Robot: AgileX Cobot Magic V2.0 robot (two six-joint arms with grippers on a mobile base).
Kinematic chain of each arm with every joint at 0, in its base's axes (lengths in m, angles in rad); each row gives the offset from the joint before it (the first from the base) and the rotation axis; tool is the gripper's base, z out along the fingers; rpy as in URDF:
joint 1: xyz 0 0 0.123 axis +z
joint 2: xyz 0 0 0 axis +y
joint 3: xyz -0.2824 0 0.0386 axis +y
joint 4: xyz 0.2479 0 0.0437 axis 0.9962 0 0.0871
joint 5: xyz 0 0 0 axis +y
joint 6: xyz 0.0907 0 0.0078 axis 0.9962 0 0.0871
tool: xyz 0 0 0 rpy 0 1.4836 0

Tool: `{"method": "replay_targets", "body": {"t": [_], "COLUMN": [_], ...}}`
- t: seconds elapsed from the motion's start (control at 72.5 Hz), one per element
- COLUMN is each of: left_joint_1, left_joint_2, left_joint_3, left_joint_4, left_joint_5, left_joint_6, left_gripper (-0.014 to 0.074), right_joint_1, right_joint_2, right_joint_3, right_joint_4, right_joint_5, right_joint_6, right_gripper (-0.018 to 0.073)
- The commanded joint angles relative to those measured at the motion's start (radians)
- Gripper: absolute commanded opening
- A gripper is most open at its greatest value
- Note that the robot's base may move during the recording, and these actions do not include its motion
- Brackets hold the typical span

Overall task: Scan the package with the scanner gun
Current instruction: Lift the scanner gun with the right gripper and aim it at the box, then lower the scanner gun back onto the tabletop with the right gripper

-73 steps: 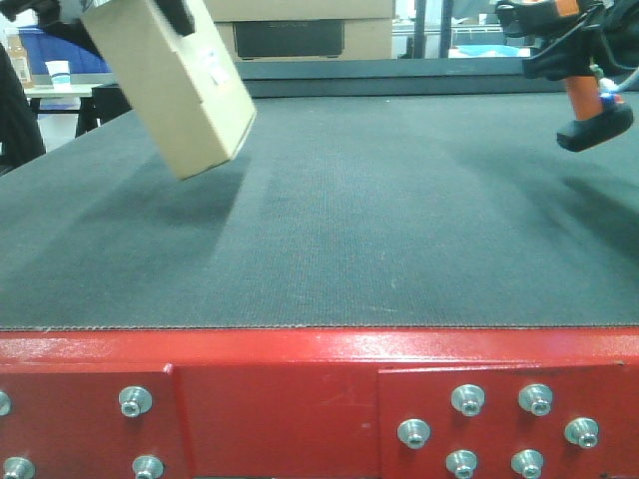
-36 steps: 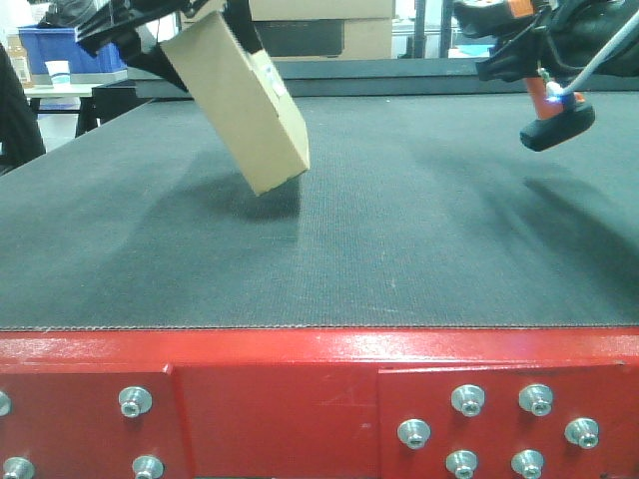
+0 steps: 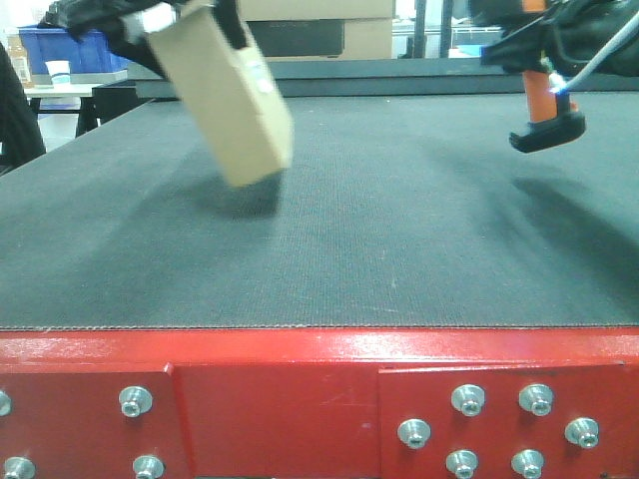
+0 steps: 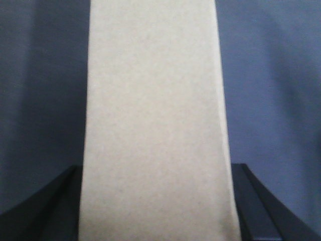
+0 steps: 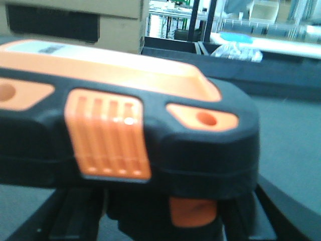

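Observation:
The package [image 3: 225, 100], a plain brown box with a small white label [image 3: 262, 85] on its right face, hangs tilted above the dark mat at the upper left. My left gripper [image 3: 185, 18] is shut on its top end. In the left wrist view the package [image 4: 155, 115] fills the middle between my black fingers [image 4: 52, 206]. The scanner gun [image 3: 544, 110] hangs at the upper right with its orange handle and black base pointing down, and my right gripper [image 3: 534, 45] is shut on the upper part of the handle. The right wrist view shows the scanner gun [image 5: 125, 130] close up, black and orange.
A dark textured mat [image 3: 379, 230] covers the table, with a red bolted frame [image 3: 319, 399] along the near edge. Wider cardboard boxes with a dark panel [image 3: 300, 35] stand at the back. A blue bin [image 3: 75, 48] and a paper cup [image 3: 58, 72] sit far left.
The package swung right toward the middle, then came back a little to the left. The scanner gun moved left toward it, and its handle now hangs more upright.

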Motion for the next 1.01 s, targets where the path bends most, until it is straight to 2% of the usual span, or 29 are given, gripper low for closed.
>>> {"method": "replay_targets", "body": {"t": [0.0, 0.083, 0.124, 0.248, 0.4, 0.551, 0.689, 0.992], "left_joint_1": [0.06, 0.094, 0.106, 0.122, 0.122, 0.122, 0.122, 0.122], "left_joint_2": [-0.006, -0.006, -0.006, -0.006, -0.006, -0.006, -0.002, -0.001], "left_joint_3": [-0.032, -0.036, -0.036, -0.036, -0.036, -0.036, -0.036, -0.036], "left_joint_4": [0.005, -0.02, -0.021, -0.002, 0.024, 0.055, 0.098, 0.123], "left_joint_5": [0.052, 0.081, 0.083, 0.062, 0.032, 0.03, 0.023, 0.01], "left_joint_6": [0.076, 0.111, 0.111, 0.111, 0.111, 0.111, 0.111, 0.111], "left_gripper": [-0.0111, -0.0111, -0.0111, -0.0111, -0.0111, -0.0111, -0.0111, -0.0111], "right_joint_1": [-0.061, -0.114, -0.135, -0.173, -0.17, -0.17, -0.17, -0.17], "right_joint_2": [-0.024, -0.024, -0.024, -0.024, 0.004, 0.027, 0.031, 0.082], "right_joint_3": [-0.008, -0.008, -0.003, 0.022, 0.033, 0.033, 0.033, 0.033], "right_joint_4": [-0.156, -0.261, -0.285, -0.285, -0.283, -0.281, -0.276, -0.27], "right_joint_5": [-0.073, -0.078, -0.08, -0.143, -0.164, -0.258, -0.227, -0.233], "right_joint_6": [0.212, 0.358, 0.383, 0.391, 0.391, 0.391, 0.391, 0.391], "right_gripper": [-0.0162, -0.0162, -0.0162, -0.0162, -0.0162, -0.0162, -0.0162, -0.0162]}}
